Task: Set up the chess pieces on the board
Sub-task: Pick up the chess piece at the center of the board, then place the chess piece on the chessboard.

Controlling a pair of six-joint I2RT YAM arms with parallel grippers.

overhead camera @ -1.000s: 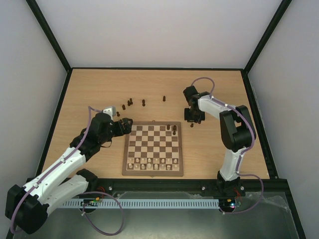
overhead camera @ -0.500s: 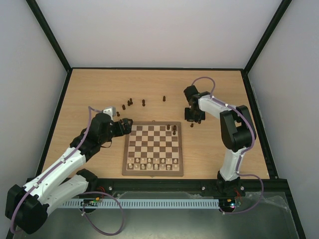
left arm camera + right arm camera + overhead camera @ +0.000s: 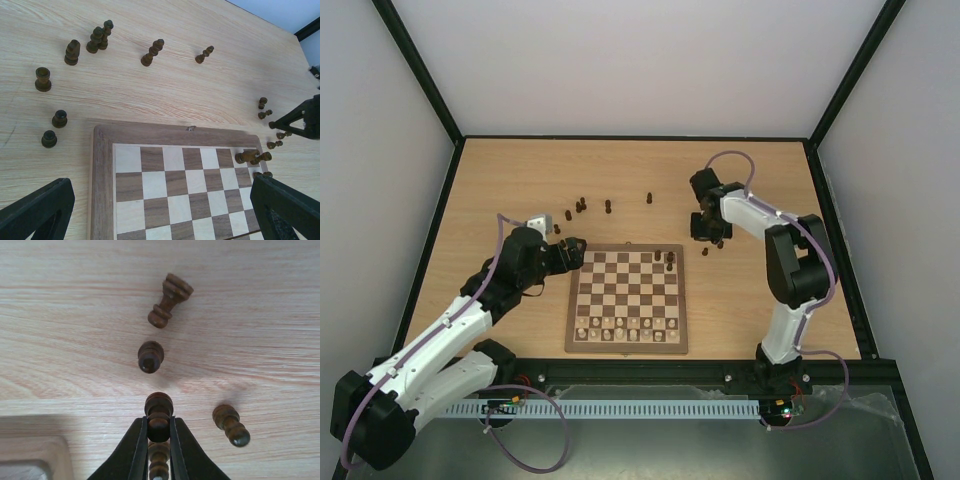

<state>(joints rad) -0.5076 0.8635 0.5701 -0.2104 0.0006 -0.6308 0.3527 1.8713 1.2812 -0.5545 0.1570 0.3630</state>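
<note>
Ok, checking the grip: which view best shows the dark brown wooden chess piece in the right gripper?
Right wrist: the dark brown wooden chess piece is close up, pinched by the right gripper. The top view hides it under the gripper; the left wrist view shows it too small.

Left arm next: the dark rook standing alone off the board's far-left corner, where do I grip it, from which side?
Probably straight from above: the rook stands upright, so close on its narrow waist below the flared top. The nearest pawn stands apart, leaving room either side.
</note>
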